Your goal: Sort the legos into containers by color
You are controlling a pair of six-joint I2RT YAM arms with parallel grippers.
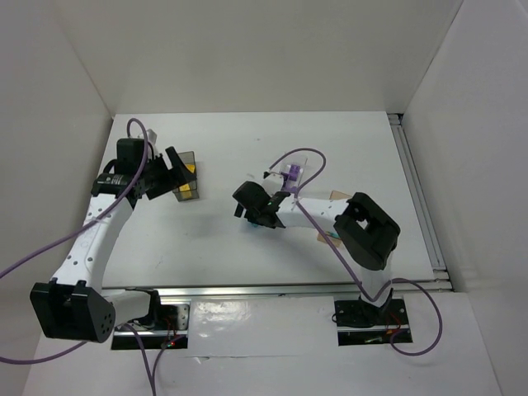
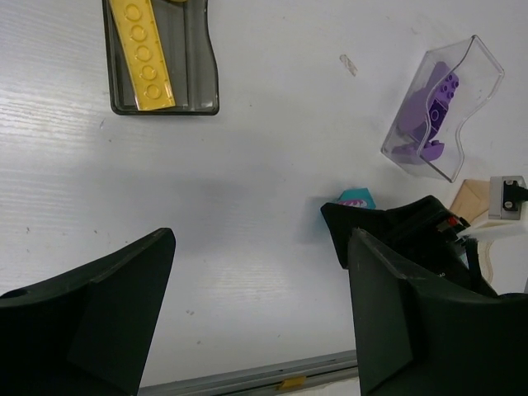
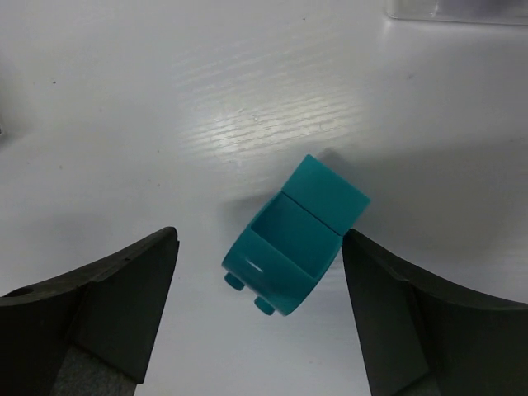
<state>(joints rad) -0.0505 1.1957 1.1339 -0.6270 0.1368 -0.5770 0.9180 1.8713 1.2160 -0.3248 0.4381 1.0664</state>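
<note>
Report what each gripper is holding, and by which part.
Nothing is held. The right gripper stands open around the teal brick lying on the table, not clamped on it; the left gripper is open and empty.

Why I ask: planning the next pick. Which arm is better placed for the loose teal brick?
Right. The right gripper, open, flanks the teal brick; the left gripper is by the grey bin.

Glossy plastic brick (image 3: 293,247), white table (image 3: 247,99) (faintly grained, slight sheen)
</note>
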